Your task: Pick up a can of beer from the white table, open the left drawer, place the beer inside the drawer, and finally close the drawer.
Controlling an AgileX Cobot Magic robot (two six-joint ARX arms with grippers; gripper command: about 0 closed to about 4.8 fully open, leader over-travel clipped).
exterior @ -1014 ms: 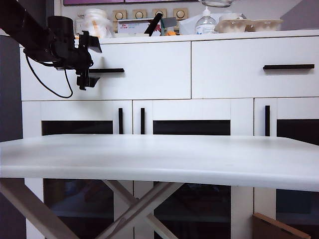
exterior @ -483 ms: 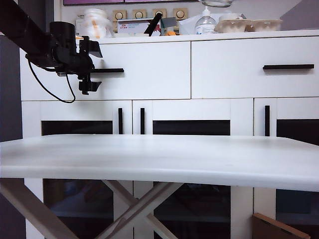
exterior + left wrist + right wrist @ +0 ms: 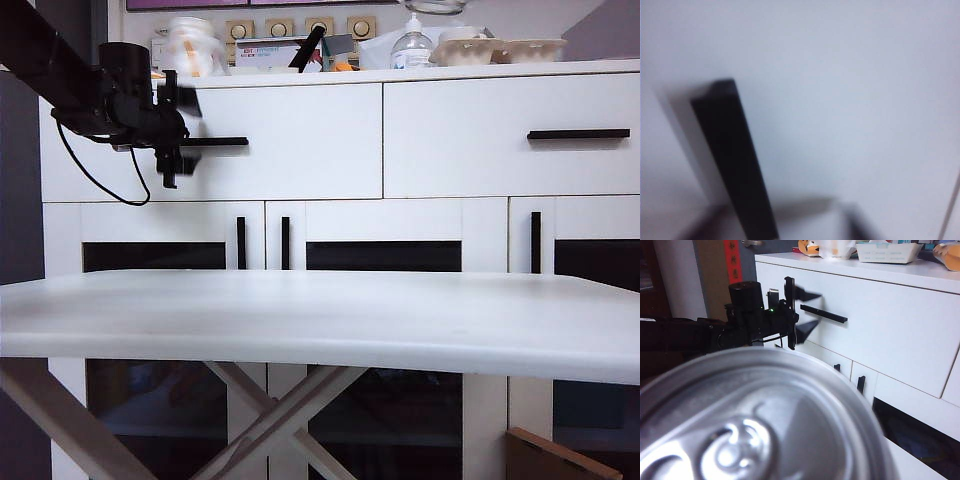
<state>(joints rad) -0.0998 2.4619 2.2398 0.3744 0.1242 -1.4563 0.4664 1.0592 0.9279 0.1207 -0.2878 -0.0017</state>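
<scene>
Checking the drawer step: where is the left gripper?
Exterior view, upper left: the left gripper is at the left drawer's black handle.

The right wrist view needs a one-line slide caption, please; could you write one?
Can of beer top fills the foreground; beyond it the left gripper straddles the left drawer handle.

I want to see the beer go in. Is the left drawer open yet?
Not yet. The left drawer sits flush with the drawer beside it, and the left gripper is only at its black handle.
</scene>
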